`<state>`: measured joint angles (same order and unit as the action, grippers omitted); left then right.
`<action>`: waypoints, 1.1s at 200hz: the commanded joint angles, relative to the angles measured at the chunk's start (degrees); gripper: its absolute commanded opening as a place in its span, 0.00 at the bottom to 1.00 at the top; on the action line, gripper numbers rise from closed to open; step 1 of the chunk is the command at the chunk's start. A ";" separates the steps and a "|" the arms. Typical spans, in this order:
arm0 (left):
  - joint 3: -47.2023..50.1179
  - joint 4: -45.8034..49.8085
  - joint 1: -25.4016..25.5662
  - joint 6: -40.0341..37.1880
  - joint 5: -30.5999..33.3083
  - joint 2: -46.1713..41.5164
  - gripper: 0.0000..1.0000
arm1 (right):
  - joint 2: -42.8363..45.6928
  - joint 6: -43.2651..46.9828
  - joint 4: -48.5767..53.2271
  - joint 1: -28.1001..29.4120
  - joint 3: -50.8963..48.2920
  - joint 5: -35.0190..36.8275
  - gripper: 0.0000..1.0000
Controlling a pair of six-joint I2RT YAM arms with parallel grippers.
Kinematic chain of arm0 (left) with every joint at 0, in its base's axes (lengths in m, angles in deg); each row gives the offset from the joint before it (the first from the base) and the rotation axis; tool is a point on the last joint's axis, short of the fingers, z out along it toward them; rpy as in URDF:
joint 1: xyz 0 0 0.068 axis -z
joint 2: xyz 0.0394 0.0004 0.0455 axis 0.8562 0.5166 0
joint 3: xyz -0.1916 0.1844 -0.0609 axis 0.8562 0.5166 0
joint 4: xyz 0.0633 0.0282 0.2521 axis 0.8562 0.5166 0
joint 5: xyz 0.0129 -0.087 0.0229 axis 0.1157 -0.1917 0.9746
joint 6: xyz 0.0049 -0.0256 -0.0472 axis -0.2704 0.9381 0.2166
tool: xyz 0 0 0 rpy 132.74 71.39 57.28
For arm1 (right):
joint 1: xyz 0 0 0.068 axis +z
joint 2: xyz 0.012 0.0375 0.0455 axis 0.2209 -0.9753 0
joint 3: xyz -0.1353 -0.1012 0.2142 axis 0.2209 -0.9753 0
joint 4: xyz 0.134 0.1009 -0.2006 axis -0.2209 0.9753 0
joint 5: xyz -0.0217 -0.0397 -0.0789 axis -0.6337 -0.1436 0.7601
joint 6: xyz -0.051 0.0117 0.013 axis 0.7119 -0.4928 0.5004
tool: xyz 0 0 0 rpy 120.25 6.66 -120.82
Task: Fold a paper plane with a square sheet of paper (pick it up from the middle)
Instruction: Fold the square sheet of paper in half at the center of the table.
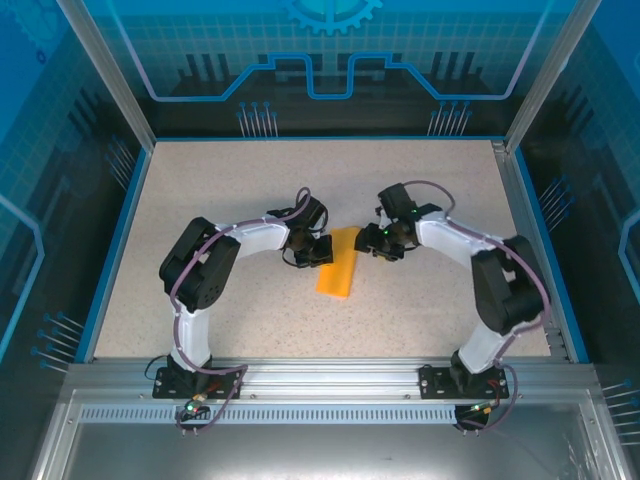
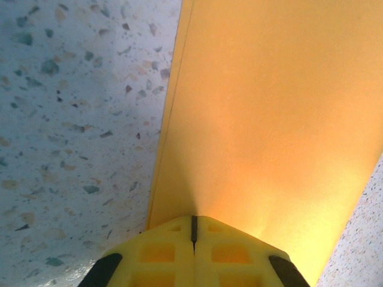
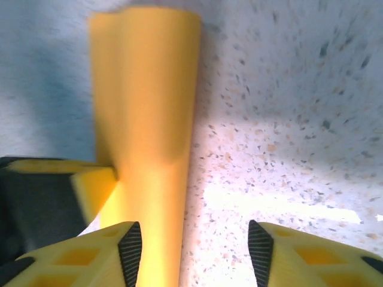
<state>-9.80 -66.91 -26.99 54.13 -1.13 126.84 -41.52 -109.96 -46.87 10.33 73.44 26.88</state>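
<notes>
I see my left gripper (image 2: 193, 230), jaws pressed together, tips on the folded bright-orange paper sheet (image 1: 338, 265); my right gripper (image 3: 194, 251) stands spread over its edge.

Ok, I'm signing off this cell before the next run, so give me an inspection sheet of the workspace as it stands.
Surface: speckled tabletop, flat and matte.
Job's things: orange paper, folded into a long narrow strip, lying mid-table between the two grippers.
Clutter: nothing seen.
Grippers: left gripper shut, tips at the paper's edge; whether it pinches the paper cannot be told. Right gripper open, with the paper in the gap against one finger.
Cables: purple cables run along both arms.
Surroundings: blue panelled enclosure with a metal frame.
</notes>
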 commanded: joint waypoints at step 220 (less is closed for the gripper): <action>1.08 1.96 0.77 -2.72 0.60 3.36 0.00 | -6.13 0.23 -23.39 0.33 -16.48 -9.80 0.09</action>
<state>-9.80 -67.08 -26.93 52.82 -1.21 126.99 -47.16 -110.99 -71.24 11.33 58.86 16.10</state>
